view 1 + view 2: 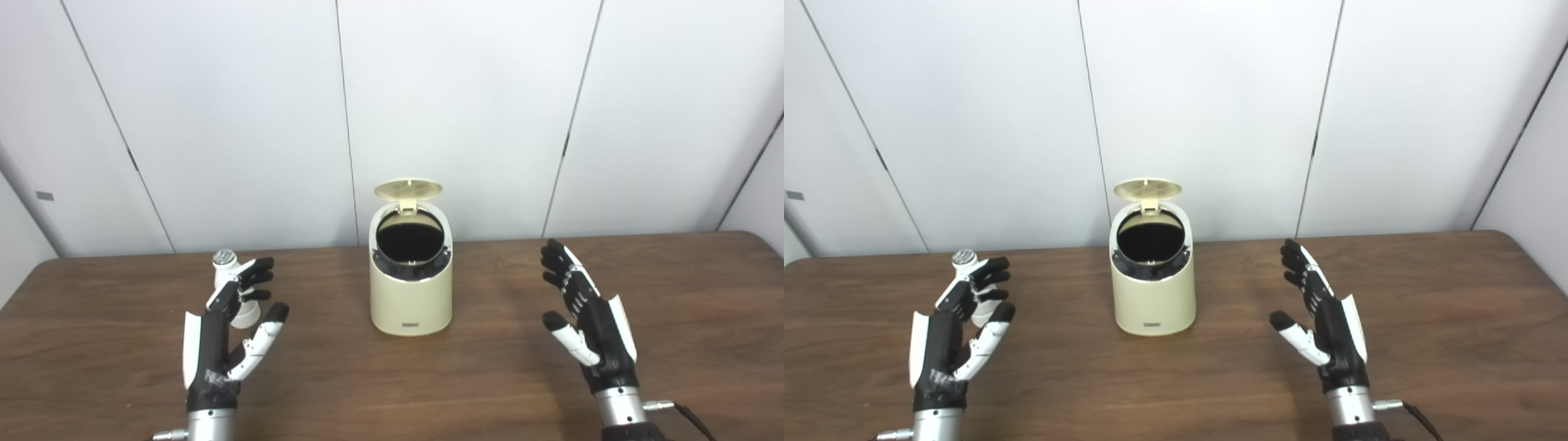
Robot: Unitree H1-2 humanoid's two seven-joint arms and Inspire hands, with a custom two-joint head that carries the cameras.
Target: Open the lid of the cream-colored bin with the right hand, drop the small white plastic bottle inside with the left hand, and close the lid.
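Note:
The cream-colored bin (410,294) stands at the table's middle with its round lid (408,189) flipped up at the back, showing a dark opening. A small white plastic bottle (228,269) with a grey cap stands upright at the left, partly hidden behind my left hand (228,334). That hand is open, its fingers curled just in front of the bottle and its thumb apart; I cannot tell whether the fingers touch it. My right hand (585,318) hovers open to the right of the bin, palm facing it, holding nothing.
The brown wooden table (392,392) stretches across the whole view. White wall panels (465,110) rise right behind its far edge.

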